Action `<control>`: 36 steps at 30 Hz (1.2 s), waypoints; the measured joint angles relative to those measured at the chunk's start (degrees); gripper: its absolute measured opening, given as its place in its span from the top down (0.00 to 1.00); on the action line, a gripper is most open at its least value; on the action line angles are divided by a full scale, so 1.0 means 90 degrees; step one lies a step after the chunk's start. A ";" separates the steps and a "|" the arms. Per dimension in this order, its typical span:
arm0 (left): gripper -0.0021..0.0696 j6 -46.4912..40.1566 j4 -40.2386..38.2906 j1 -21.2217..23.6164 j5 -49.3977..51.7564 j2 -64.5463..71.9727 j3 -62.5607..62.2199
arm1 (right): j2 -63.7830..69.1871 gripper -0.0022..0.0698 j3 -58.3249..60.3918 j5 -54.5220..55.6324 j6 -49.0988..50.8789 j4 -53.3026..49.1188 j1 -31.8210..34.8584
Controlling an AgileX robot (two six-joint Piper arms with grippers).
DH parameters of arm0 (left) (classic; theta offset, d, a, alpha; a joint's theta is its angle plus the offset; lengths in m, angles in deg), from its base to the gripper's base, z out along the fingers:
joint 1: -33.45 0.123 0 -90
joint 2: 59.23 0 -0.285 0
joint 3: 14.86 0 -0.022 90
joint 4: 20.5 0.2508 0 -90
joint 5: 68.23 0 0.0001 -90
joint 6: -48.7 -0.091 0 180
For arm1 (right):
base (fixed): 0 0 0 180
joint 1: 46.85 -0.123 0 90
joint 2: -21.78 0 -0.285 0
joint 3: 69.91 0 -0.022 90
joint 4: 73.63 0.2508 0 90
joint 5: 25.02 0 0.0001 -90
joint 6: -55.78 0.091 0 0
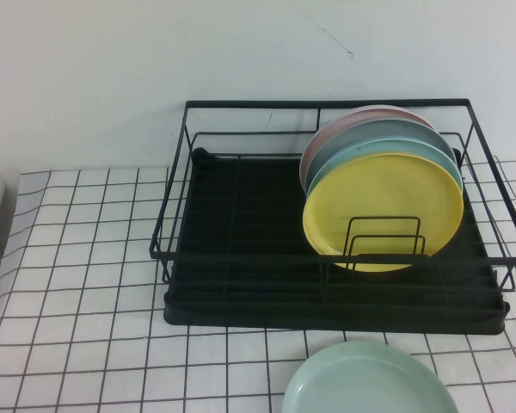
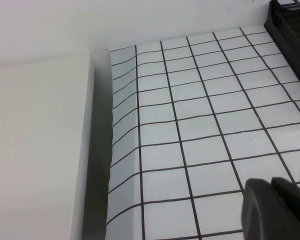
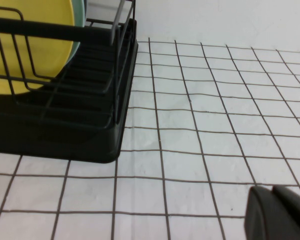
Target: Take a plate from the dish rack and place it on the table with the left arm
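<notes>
The yellow plate point(image 1: 383, 211) stands upright at the front of a row of plates in the right half of the black dish rack point(image 1: 241, 258). It also shows in the right wrist view point(image 3: 35, 45). Neither arm shows in the high view. My left gripper point(image 2: 271, 181) is shut and empty, low over the grid table point(image 2: 200, 125) well left of the rack's corner point(image 2: 290, 20). My right gripper point(image 3: 272, 189) is shut and empty, low over the table to the right of the rack point(image 3: 65, 125).
Behind the yellow plate stand a light blue plate point(image 1: 387, 151), a grey-blue one and a pink one point(image 1: 374, 112). A mint green plate point(image 1: 370, 383) lies on the table point(image 1: 77, 284) in front of the rack. A white block point(image 2: 35, 150) borders the table's left edge.
</notes>
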 joint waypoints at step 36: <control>0.98 -0.0017 -0.4558 0.0000 0.0502 0.1052 -0.1366 | 0.0000 0.97 0.0000 0.0000 0.0000 0.0000 0.0000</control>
